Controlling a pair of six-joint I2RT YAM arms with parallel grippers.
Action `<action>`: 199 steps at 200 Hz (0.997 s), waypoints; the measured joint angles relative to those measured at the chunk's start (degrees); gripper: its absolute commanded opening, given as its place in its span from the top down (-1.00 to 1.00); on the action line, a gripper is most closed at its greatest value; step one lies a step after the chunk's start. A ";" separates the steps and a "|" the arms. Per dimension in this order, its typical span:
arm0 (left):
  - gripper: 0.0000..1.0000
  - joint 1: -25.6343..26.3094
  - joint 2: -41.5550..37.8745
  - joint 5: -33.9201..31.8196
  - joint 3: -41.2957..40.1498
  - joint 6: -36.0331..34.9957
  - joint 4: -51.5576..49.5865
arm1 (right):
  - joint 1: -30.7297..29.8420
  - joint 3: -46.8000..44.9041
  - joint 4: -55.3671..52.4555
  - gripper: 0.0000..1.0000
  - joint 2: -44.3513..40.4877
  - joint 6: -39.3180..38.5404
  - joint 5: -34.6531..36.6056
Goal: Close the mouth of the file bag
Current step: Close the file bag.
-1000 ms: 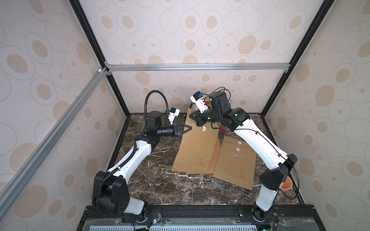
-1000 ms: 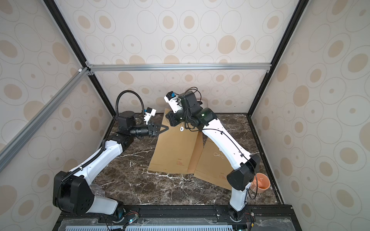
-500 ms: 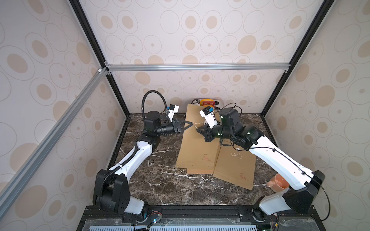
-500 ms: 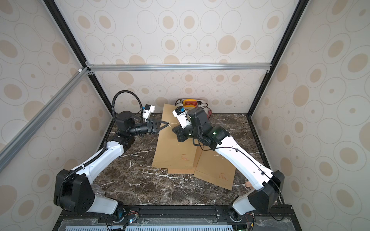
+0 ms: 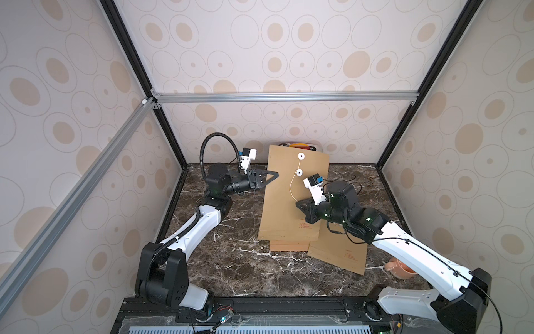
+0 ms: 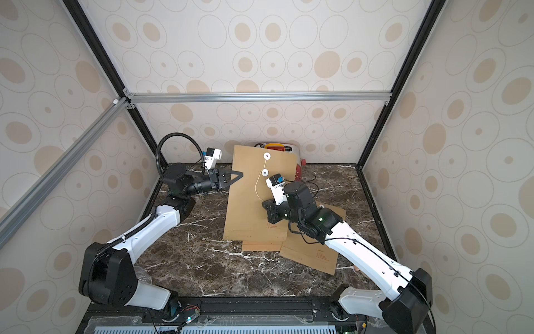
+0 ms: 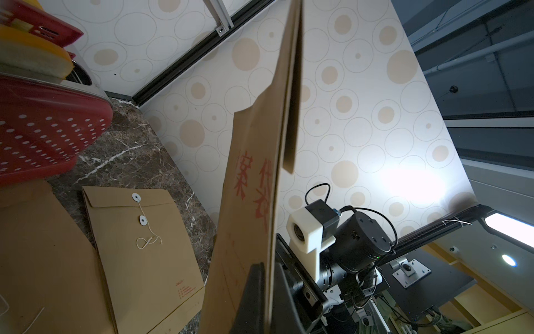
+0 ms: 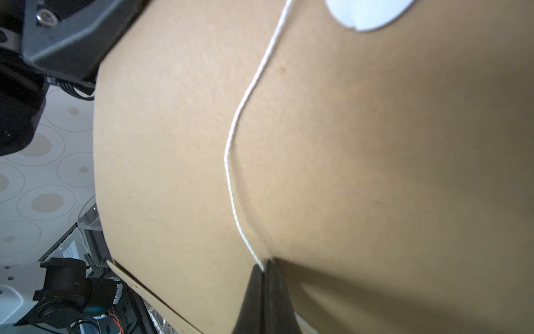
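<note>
The brown file bag [image 5: 278,202] [image 6: 245,208] is lifted at its mouth end, with its foot in the air above the bags below. Its flap is folded down and stands slightly off the body in the left wrist view [image 7: 290,115]. My left gripper [image 5: 276,174] [image 6: 241,174] [image 7: 270,264] is shut on the bag's left edge. A white string [image 5: 291,185] [image 8: 231,162] runs from the flap's disc [image 5: 301,156] past the lower disc [image 5: 299,173] into my right gripper [image 5: 297,204] [image 6: 263,204] [image 8: 265,261]. That gripper is shut on the string's end.
Two more brown bags lie flat on the marble table, one [image 5: 341,254] at the right and one [image 5: 289,246] under the lifted bag. A red perforated basket [image 7: 43,130] [image 6: 299,170] stands at the back wall. An orange cup [image 5: 400,267] sits under the right arm.
My right gripper has come from the flap toward the front, drawing the string out along the bag. The bag's mouth end has risen toward the back wall, the left gripper still on its edge.
</note>
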State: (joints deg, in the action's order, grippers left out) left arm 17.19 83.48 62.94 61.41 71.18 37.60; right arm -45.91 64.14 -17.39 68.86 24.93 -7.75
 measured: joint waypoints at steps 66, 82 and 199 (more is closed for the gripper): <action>1.00 0.02 0.44 0.13 -0.13 2.27 2.97 | 0.96 -2.97 0.44 1.00 -2.21 1.31 4.04; 1.00 0.02 0.44 0.13 -0.20 2.62 3.58 | 1.66 -3.87 0.02 1.00 -2.82 1.62 4.72; 1.00 0.17 1.51 0.48 -0.55 4.68 5.66 | 6.60 -4.61 -2.82 1.00 -4.02 1.11 4.09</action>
State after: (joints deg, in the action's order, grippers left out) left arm 17.37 84.99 63.42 60.86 75.85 43.27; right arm -39.31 59.53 -20.21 64.84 26.04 -3.66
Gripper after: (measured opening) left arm 0.052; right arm 0.042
